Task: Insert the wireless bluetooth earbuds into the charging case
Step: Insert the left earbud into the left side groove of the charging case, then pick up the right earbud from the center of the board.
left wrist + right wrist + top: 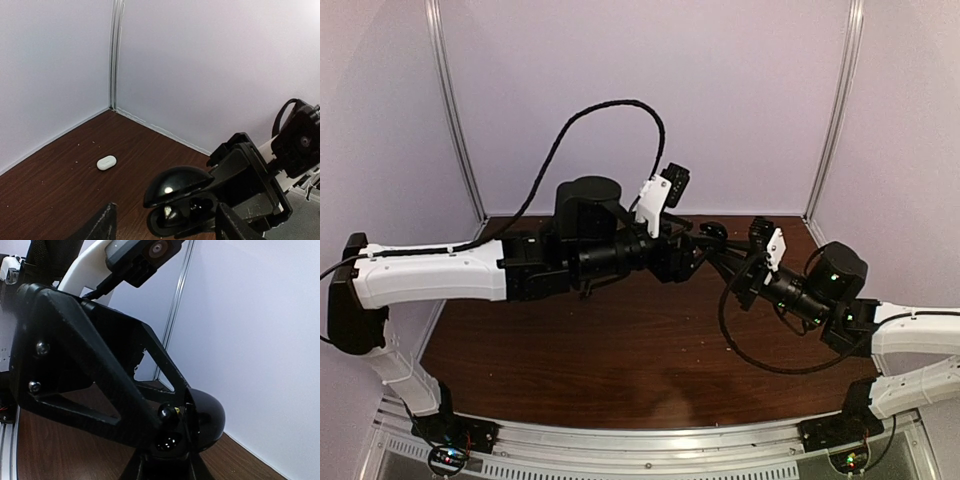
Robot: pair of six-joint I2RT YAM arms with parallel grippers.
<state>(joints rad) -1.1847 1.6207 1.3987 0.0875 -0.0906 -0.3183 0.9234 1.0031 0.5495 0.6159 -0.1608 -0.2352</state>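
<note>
Left end effector [168, 223] gaped open; right end effector [167, 466] gripped puck [177, 186]. I judged case [106, 162], three o'clock, needed a square approach.

A dark brown wood-grain bench [620, 350] stands enclosed by plain pale lilac walls [740, 90] on its left, far and right sides. Slim metal posts [455, 110] mark the far corners. A silvery rail [650, 440] runs along the near edge. Light is soft and even.
</note>
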